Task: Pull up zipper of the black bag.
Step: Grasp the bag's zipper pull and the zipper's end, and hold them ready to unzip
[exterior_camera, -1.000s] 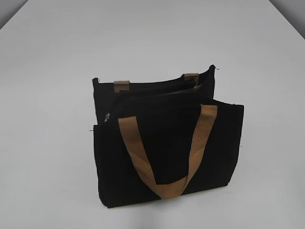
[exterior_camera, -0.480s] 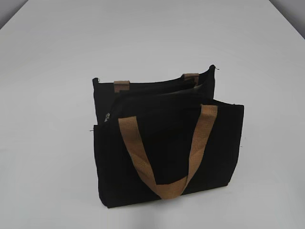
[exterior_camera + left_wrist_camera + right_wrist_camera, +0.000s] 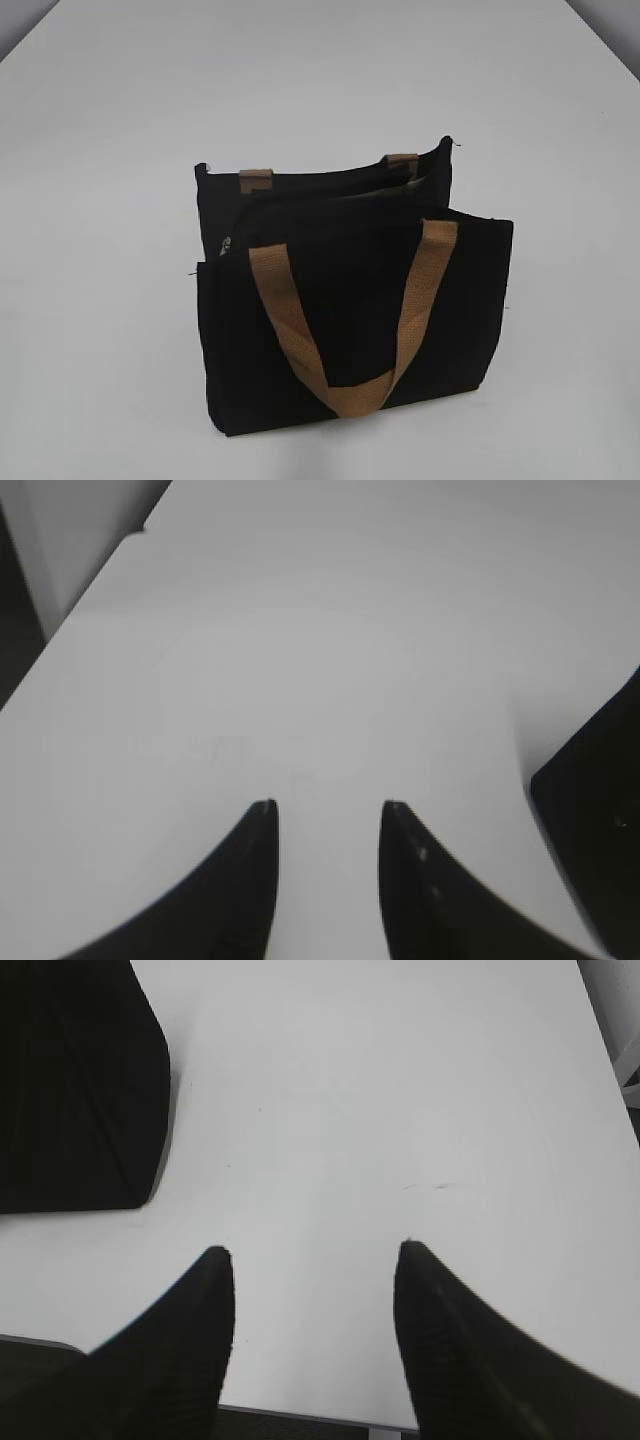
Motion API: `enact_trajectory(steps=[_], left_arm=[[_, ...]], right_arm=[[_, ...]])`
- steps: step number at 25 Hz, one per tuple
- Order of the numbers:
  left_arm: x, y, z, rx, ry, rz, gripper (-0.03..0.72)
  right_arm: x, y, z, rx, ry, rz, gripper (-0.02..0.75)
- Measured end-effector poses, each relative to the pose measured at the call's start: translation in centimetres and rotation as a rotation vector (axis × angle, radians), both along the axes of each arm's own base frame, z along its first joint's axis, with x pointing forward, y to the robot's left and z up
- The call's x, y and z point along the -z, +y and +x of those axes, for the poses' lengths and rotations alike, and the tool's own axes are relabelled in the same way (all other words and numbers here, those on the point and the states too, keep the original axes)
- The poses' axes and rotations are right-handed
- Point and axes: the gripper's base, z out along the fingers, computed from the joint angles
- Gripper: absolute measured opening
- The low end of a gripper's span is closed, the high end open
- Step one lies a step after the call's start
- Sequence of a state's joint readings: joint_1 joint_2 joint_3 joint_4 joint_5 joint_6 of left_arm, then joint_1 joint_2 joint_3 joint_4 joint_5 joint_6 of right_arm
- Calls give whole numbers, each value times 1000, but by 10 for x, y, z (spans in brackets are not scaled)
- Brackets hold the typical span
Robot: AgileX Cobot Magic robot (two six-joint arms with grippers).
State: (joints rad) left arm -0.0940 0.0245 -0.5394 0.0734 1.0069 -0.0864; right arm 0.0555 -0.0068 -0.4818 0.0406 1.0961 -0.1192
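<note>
- Left gripper point(image 3: 325, 815) and right gripper point(image 3: 315, 1255), over the white table point(image 3: 100, 150) near its front edge, both have jaws parted, holding nothing.
- Rectangular black fabric bag point(image 3: 350, 330) with tan woven handles stands mid-table, mouth gaping, contents not discernible.
- Its zipper's small silver pull point(image 3: 226, 243) sits at the left end.

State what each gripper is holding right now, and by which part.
Nothing is held. The left gripper and the right gripper are both open over the bare table, with the black bag lying apart from them.

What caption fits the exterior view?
Black bag stands on white table, zipper open, no gripper in frame.
</note>
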Motion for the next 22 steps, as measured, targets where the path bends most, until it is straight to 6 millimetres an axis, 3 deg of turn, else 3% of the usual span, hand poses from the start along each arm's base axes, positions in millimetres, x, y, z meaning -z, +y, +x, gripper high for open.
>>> enact_trajectory(steps=[5,8,12,15,18,22], left_arm=[[-20,-11,25,106,-109,-8,339],[-28,-22,52,177,-121,-71,382],[-30,-36,101,260,-100,-133,398],[-20,-40,141,245,-54,-188,400],[7,-43,181,200,83,-248,400],[30,-49,205,194,166,-264,400]], right_arm=[[-3,0,9,0,44,-2,405],[-12,1,24,0,33,-2,405],[-19,5,46,-12,21,40,405],[-23,10,58,-49,-4,79,405],[-26,16,71,-111,-6,80,405],[-25,24,91,-179,67,72,405]])
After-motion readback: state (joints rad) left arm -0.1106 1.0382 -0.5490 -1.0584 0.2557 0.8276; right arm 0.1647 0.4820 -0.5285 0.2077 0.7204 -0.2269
